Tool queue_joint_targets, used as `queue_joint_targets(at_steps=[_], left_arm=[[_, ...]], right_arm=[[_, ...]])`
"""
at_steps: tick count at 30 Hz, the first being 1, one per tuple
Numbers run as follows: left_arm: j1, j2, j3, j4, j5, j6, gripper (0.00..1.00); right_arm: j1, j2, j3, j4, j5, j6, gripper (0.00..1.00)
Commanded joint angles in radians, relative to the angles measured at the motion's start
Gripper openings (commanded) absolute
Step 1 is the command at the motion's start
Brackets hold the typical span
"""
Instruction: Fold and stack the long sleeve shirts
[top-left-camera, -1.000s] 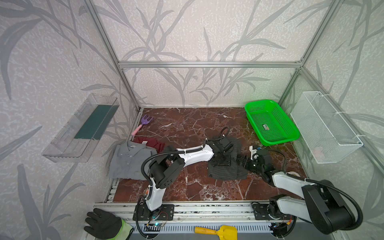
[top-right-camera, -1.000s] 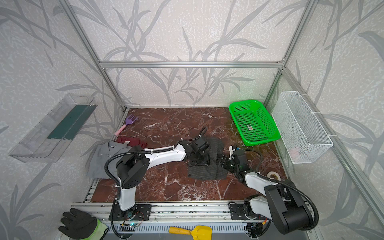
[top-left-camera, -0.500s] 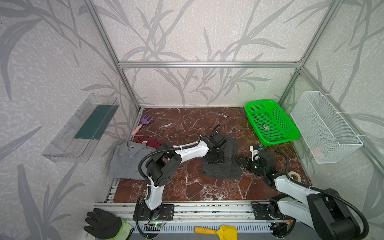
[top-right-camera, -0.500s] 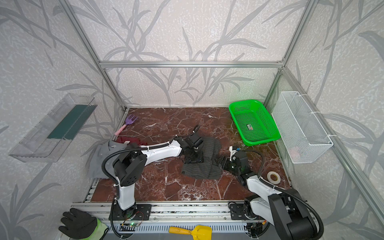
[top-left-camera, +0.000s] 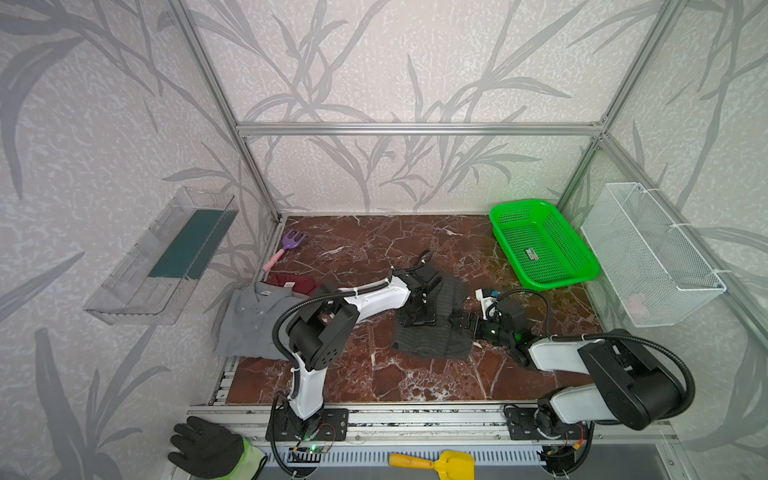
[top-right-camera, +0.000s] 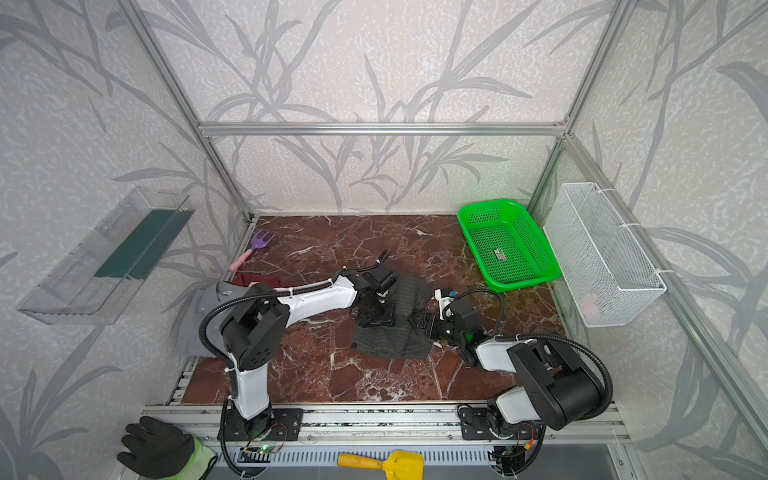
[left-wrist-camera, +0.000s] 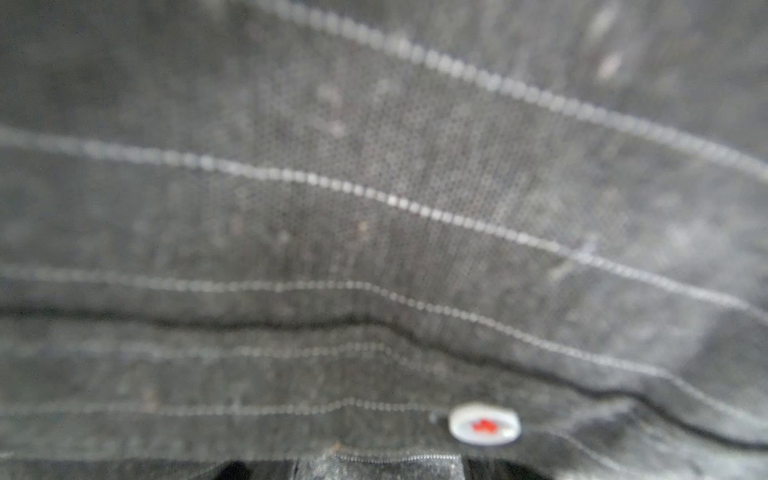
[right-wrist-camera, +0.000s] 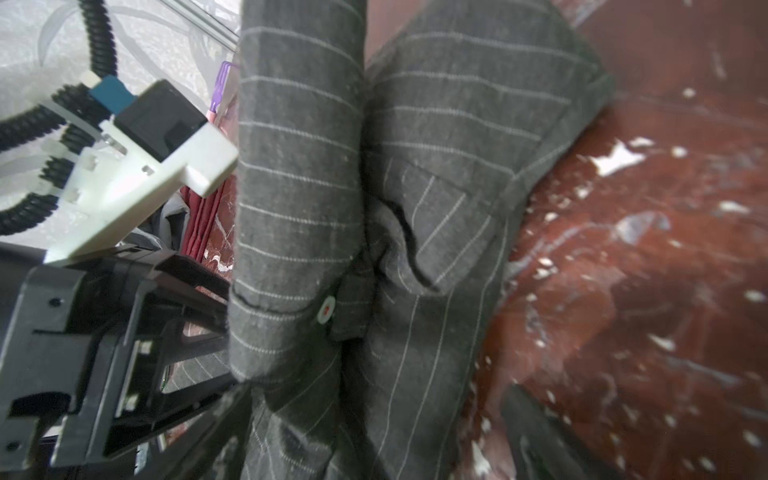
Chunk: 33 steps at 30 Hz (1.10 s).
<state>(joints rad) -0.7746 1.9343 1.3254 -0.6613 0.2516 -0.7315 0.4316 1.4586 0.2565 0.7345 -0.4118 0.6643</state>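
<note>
The striped shirt (top-left-camera: 432, 345) lies bunched on the bench (top-left-camera: 374, 374), nearer my base than the basket (top-left-camera: 540, 245). My right hand (top-left-camera: 459, 323) is at the shirt's basket-side edge, fingers (right-wrist-camera: 540, 436) spread, with cloth between them. My left hand (top-left-camera: 419, 316) rests on the shirt beyond it; I cannot tell whether it pinches. The grey shirt (top-left-camera: 253, 320) and red shirt (top-left-camera: 297, 282) lie farther still from the basket.

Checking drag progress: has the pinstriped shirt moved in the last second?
Yes. The pinstriped shirt slid left, away from the green basket and toward the grey shirt.
</note>
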Motion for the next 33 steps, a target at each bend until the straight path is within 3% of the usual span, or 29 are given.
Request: queue_joint_targets(at_steps=[1,9,15,19,26,30,33], left_arm=[[0.014,-0.001,-0.043,-0.104,-0.005,0.039,0.57],[0.015,-0.031,-0.07,-0.091,0.019,0.057,0.57],[0.042,-0.051,-0.08,-0.112,0.02,0.082,0.57],[0.059,-0.065,-0.088,-0.121,0.037,0.108,0.57],[0.059,-0.066,-0.091,-0.116,0.069,0.132,0.56],[0.057,-0.066,-0.101,-0.1,0.084,0.135,0.56],[0.055,-0.072,-0.106,-0.101,0.081,0.141,0.55]], right_arm=[[0.016,0.064,-0.013,0.161,0.042,0.006,0.92],[0.047,0.209,0.054,0.228,0.019,0.01,0.87],[0.054,0.16,0.013,0.23,-0.002,-0.002,0.87],[0.085,0.116,0.031,0.131,-0.013,-0.068,0.88],[0.108,0.242,0.073,0.214,-0.043,0.0,0.87],[0.138,0.275,0.112,0.176,-0.022,-0.017,0.82],[0.141,0.268,0.126,0.141,-0.018,-0.02,0.72]])
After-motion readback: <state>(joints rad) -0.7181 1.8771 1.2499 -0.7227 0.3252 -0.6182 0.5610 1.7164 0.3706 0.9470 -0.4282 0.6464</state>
